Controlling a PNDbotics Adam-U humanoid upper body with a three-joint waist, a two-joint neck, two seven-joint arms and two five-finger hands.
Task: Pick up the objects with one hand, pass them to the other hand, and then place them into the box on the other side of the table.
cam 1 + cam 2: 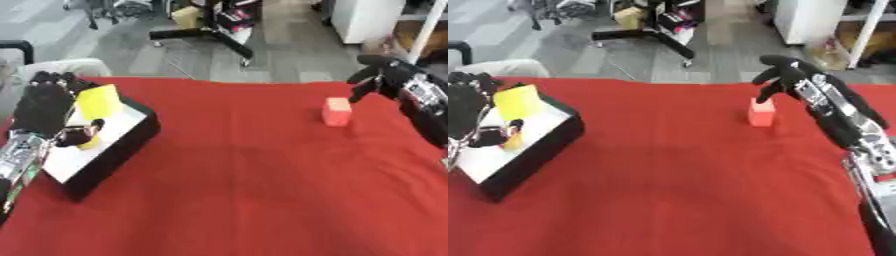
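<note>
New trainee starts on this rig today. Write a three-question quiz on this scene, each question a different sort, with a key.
1. True or false: the left hand holds a yellow block over the box.
2. Multiple choice: where is the pink block?
A. inside the box
B. upright on the red tablecloth, on the robot's right
C. lifted in the right hand
3. Fill in: the right hand hovers well above the ____ block, fingers curled downward but not closed on it.

Key
1. True.
2. B.
3. pink.
</note>
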